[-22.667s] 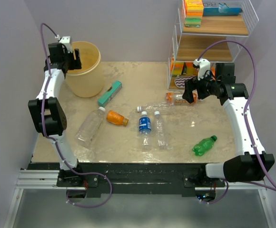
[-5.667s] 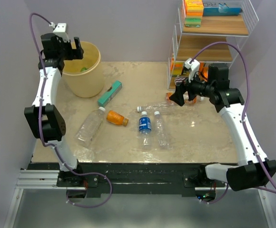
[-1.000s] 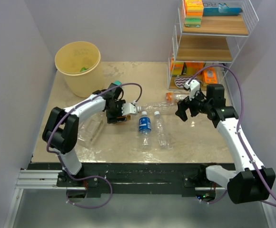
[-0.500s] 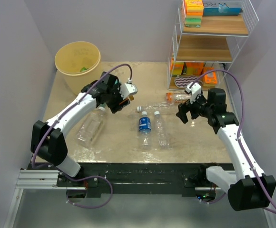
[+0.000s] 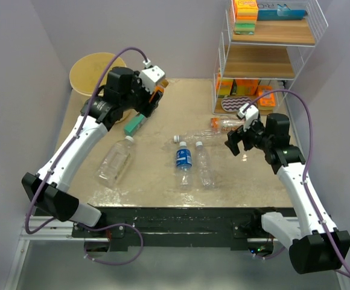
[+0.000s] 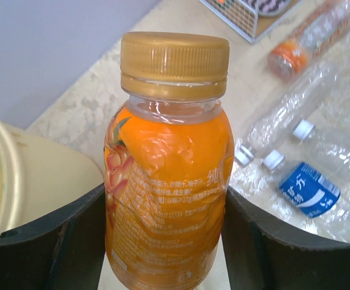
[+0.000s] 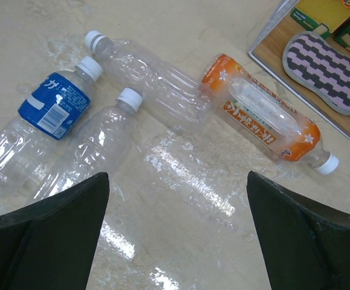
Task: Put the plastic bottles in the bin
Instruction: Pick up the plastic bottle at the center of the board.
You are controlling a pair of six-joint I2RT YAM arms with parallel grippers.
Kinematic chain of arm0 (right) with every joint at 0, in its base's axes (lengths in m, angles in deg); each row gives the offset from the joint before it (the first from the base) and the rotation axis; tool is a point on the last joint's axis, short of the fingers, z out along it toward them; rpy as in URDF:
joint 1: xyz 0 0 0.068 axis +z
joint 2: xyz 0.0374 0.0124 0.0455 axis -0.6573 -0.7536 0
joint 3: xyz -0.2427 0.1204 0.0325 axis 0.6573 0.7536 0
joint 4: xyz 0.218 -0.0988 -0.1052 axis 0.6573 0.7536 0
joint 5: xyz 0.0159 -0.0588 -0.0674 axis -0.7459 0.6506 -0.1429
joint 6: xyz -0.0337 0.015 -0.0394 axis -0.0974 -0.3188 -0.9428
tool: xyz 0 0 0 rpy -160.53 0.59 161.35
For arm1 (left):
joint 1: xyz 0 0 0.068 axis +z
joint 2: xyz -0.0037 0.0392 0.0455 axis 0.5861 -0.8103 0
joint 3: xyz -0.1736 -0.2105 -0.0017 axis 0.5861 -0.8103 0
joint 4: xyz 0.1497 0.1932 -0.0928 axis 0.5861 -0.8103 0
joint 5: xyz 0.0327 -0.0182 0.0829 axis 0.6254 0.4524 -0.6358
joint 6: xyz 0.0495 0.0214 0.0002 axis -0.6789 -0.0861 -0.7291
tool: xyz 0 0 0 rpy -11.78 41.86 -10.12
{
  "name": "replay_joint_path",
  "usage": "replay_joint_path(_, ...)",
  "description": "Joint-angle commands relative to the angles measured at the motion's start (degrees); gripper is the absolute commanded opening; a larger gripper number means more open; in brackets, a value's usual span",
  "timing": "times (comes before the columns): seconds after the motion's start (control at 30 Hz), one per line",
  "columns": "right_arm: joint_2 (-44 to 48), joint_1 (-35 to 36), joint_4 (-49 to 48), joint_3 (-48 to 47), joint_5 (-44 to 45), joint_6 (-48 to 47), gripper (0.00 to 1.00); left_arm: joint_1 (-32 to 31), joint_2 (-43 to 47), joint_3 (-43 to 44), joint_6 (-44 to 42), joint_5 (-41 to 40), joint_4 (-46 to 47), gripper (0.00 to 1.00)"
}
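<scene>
Marbled tabletop from above: the left claw [image 5: 152, 96] has lifted the orange bottle [image 5: 158, 91] from mid-frame up beside the bin [image 5: 73, 69], upper left, so a drop looks near. Left wrist: its jaws clamp the bottle's sides. Right wrist: the right claw [image 7: 176, 178] gapes wide, empty, above clear bottles [image 7: 157, 75].

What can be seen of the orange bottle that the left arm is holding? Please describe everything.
The orange bottle is small and plastic, clear at the neck, and orange below with printed fruit and fine text. Its gold screw cap is on. The body looks slightly dented. It is held in the air, cap up in the wrist view, clamped at its sides between the two dark fingers of the left arm. The yellow bin shows close by on its left.
</scene>
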Motion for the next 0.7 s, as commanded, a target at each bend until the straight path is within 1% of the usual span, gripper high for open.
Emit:
replay_joint_path(0.0,0.2,-0.5,-2.4,0.4,1.3,0.4,0.98,-0.2,1.5,6.7,4.9,-4.2,2.1,0.46)
replay_joint_path(0.23,0.5,-0.6,-2.2,0.5,1.2,0.3,0.98,1.7,0.6,10.7,4.9,-7.4,4.8,0.49)
replay_joint_path(0.53,0.5,-0.8,-2.1,0.6,1.4,0.1,0.98,4.8,-5.0,21.8,6.2,-10.5,6.8,0.49)
replay_joint_path(0.67,0.3,-0.9,-2.2,0.7,1.5,0.1,0.98,7.7,-7.8,25.7,6.5,-10.9,7.3,0.49)
